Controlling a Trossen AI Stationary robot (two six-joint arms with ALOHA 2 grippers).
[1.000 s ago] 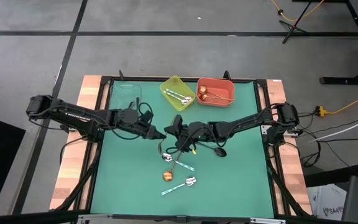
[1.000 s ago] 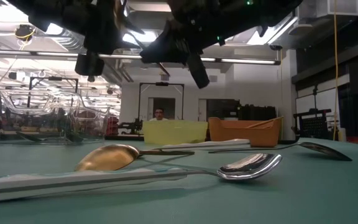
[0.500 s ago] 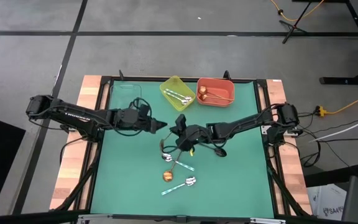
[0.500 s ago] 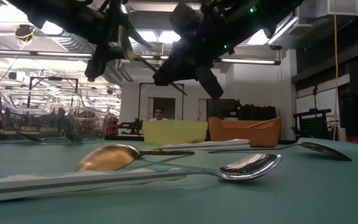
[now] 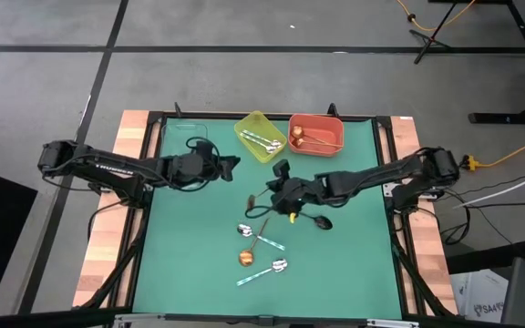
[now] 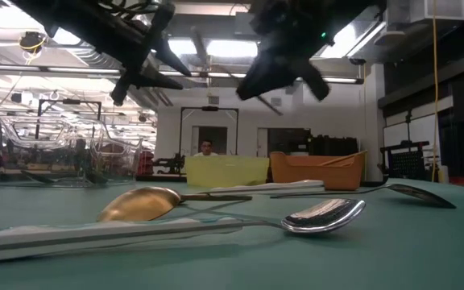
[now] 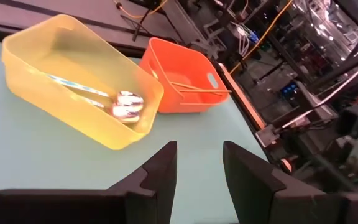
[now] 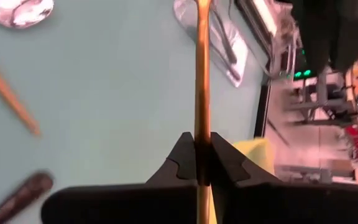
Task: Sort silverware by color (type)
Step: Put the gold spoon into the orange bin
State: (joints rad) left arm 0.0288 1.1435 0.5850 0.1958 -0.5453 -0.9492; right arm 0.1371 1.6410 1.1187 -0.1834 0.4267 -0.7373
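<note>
The right gripper [image 8: 202, 155] is clamped on a copper-gold spoon [image 8: 201, 81] by its slim handle, lifted above the mat well short of the orange bin [image 5: 316, 133]. Keep it pinched until well over that bin. The left gripper [image 7: 199, 163], jaws parted and empty, hangs near the yellow bin [image 7: 73, 74] beside it.

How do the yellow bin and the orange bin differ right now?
Colour: the yellow bin is pale yellow, the orange bin red-orange. Contents: the yellow bin holds silver spoons with teal handles, the orange bin copper ones. Pose: in the high view the yellow bin sits turned at an angle, the orange bin nearly square to the table edge. Both are open-topped and side by side at the mat's far edge.
</note>
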